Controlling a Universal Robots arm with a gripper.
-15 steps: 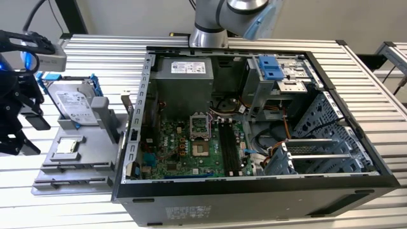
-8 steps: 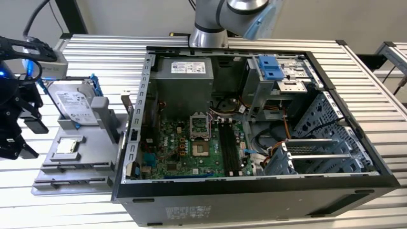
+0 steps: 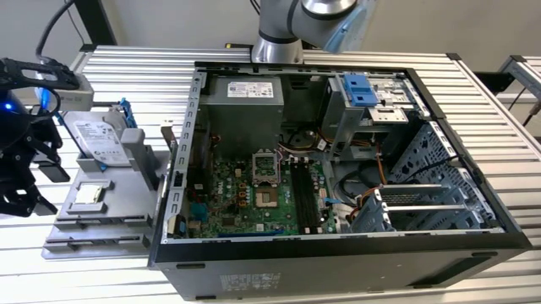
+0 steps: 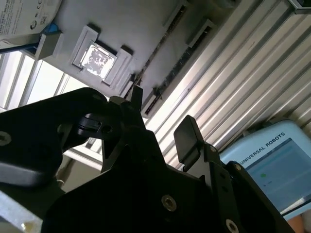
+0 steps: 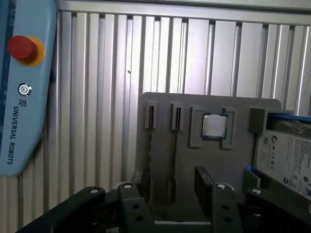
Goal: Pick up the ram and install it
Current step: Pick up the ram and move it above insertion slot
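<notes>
The black two-fingered gripper (image 5: 167, 183) is hanging with jaws spread and empty near the grey slotted holder plate (image 5: 238, 160), at nine o'clock in the exterior view. The ram (image 5: 175, 165), a slim dark stick, is seemingly standing edge-up in a groove there, beside the small square silver processor chip (image 5: 214, 126). The open black computer case (image 3: 338, 253) is lying at the plate's three o'clock.

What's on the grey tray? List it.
On the grey tray: processor chip in a recess, hard drive at one end, two long slots. The slots' depth hides whether the ram sits inside.
</notes>
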